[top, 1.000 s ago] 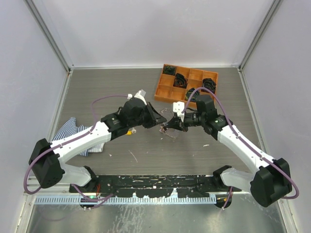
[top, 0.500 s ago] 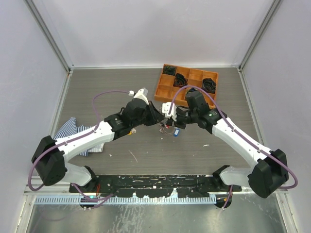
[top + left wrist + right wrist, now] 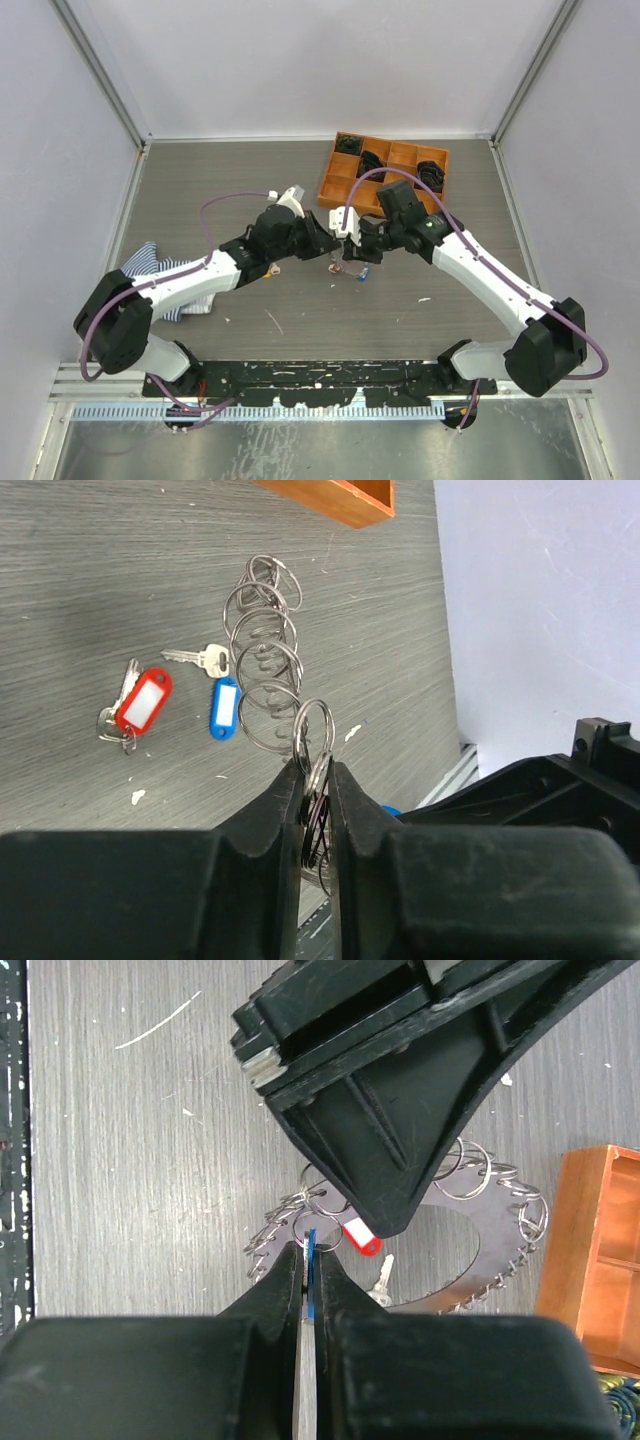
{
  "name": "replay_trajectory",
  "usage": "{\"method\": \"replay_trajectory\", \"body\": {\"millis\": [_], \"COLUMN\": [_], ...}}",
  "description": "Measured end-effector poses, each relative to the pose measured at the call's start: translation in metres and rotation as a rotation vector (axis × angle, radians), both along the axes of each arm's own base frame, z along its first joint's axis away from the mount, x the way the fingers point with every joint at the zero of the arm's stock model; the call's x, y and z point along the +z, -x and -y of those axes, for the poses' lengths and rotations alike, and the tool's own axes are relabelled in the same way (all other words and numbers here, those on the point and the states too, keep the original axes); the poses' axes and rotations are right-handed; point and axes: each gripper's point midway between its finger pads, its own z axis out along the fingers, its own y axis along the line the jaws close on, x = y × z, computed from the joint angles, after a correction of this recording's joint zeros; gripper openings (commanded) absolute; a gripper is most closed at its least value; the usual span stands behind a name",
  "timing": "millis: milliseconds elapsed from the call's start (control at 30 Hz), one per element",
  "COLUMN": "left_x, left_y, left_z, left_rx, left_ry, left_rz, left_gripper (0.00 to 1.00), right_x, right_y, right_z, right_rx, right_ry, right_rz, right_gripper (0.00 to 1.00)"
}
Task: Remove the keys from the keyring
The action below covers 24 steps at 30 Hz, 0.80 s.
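The keyring [image 3: 503,1262] is a grey loop fringed with small rings, held up off the table between both arms. My left gripper [image 3: 315,780] is shut on rings at one end of it; the rest of the keyring [image 3: 262,645] hangs away from the jaws. My right gripper [image 3: 310,1257] is shut on a blue tag [image 3: 311,1243] hooked to a small ring on the loop's near side. A red-tagged key [image 3: 143,700] and a blue-tagged key [image 3: 225,708] lie on the table below. In the top view the left gripper [image 3: 325,246] and right gripper [image 3: 350,250] nearly touch.
An orange compartment tray [image 3: 385,176] with black coiled bundles stands just behind the grippers and shows in the right wrist view [image 3: 590,1260]. A striped blue-white cloth [image 3: 150,270] lies under the left arm. The left gripper's black body [image 3: 400,1090] fills the upper right wrist view.
Both grippers have moved only a little. A blue-tagged key now shows on the table below them.
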Motion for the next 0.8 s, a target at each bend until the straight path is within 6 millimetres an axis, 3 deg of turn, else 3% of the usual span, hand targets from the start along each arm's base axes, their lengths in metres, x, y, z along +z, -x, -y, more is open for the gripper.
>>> {"method": "replay_trajectory", "body": {"millis": [200,300,467,633,800], "left_x": [-0.001,-0.006,-0.002,0.02,0.044], "left_y": [-0.006,-0.008,-0.005,0.005,0.029], "left_z": [-0.006,-0.012,-0.027,-0.041,-0.052], "left_rx": [0.012,0.031,0.048,0.027,-0.069], "left_ry": [0.036,0.037,0.035,0.032,0.056], "left_rz": [-0.016,-0.03,-0.022,0.067,0.231], "left_gripper": [0.39,0.42,0.44,0.4,0.35], "right_x": [-0.006,-0.01,-0.012,-0.008,0.009], "right_y": [0.005,0.007,0.012,0.015,0.013], "right_z": [0.003,0.004,0.006,0.009,0.009], "right_rx": [0.003,0.003,0.01,0.032,0.05], "right_ry": [0.024,0.036,0.043,0.059,0.061], "right_rz": [-0.036,-0.055,-0.077,-0.073,-0.039], "right_gripper": [0.01,0.01,0.01,0.01,0.01]}}
